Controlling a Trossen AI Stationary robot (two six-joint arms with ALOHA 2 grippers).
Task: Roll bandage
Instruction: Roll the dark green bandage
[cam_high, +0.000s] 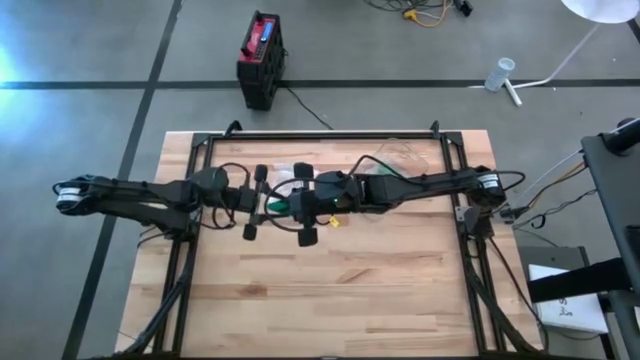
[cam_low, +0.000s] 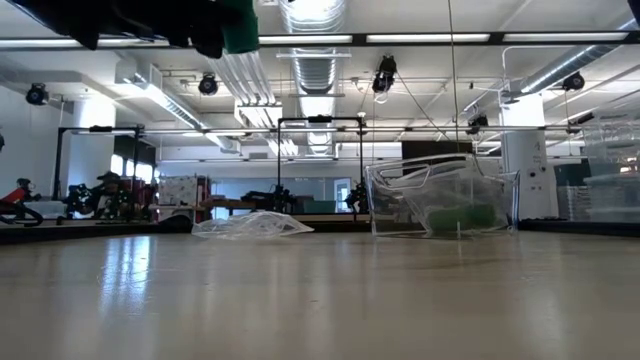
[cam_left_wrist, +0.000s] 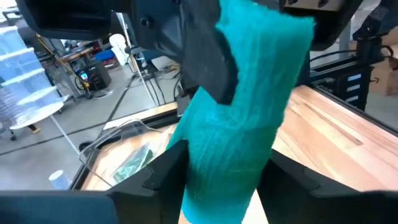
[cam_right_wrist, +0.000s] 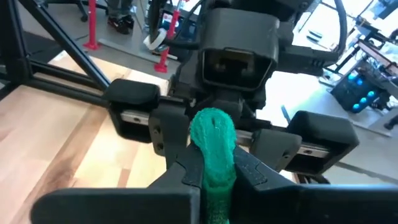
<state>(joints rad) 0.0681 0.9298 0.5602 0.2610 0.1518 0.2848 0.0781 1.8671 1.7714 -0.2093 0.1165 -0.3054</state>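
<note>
A green bandage (cam_high: 297, 207) hangs in the air over the middle of the table, between my two grippers, which meet there tip to tip. My left gripper (cam_left_wrist: 227, 171) comes from the table's left and its fingers close around the bandage (cam_left_wrist: 249, 93). My right gripper (cam_right_wrist: 217, 171) comes from the table's right and is shut on the same bandage (cam_right_wrist: 212, 134). In the low view only a green bit of the bandage (cam_low: 240, 25) and dark gripper parts show at the top edge. My left gripper has the bandage's near part (cam_left_wrist: 224, 180) between its two fingers (cam_left_wrist: 168, 168), one against each side. The fingers come about level from the table's left. The bandage runs away from them toward the other gripper, clear of the table. My right gripper pinches the bandage (cam_right_wrist: 216, 177) between its two fingers (cam_right_wrist: 183, 171), coming slightly downward from the table's right. The bandage's rounded end (cam_right_wrist: 212, 127) sticks out past the fingertips toward the left gripper. It is lifted clear of the table.
A clear plastic container (cam_low: 440, 195) with something green inside stands at the table's far side, right of centre (cam_high: 400, 160). A crumpled clear plastic bag (cam_low: 250, 225) lies beside it. The wooden tabletop (cam_high: 330, 300) stretches toward the near edge.
</note>
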